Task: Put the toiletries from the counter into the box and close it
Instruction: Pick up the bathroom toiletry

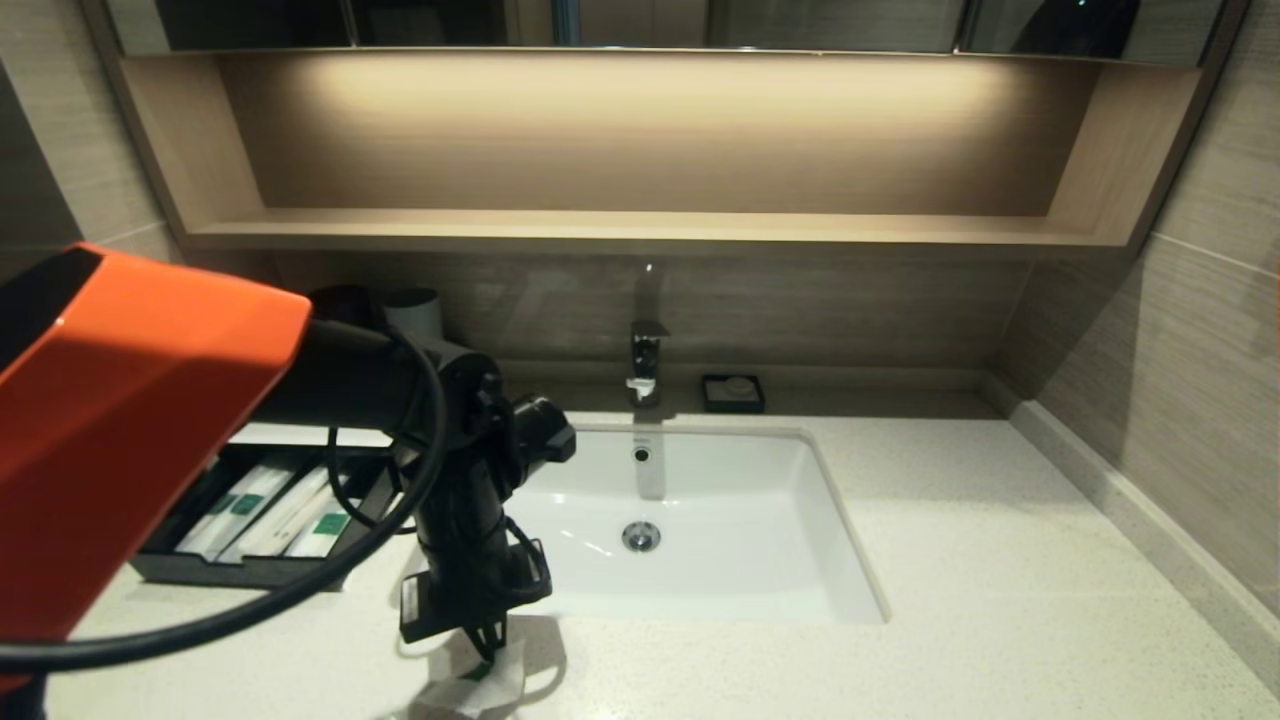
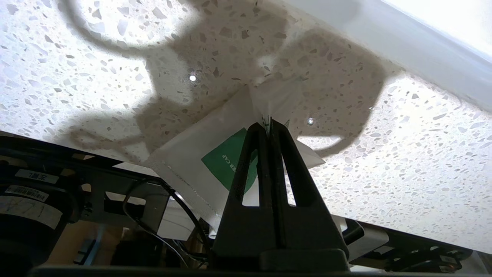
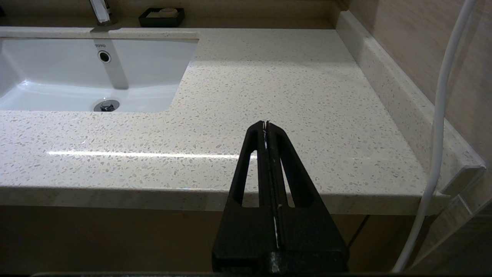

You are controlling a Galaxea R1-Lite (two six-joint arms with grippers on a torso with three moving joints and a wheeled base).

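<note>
The short sachet [image 2: 215,161] lies on the speckled counter [image 1: 1000,560] by the sink [image 1: 760,560], pinched by the left gripper [image 1: 487,640]. Three sachets [image 1: 262,508] lie in the box [image 1: 200,570], half hidden by the arm. The right gripper [image 3: 266,124] is closed on nothing.

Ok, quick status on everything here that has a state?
Left tool: shut on the short sachet, low over the counter.
Right tool: shut, empty, parked off the counter's front edge.
Box: open.
Long sachets: lying in the box.
Faucet: off.
</note>
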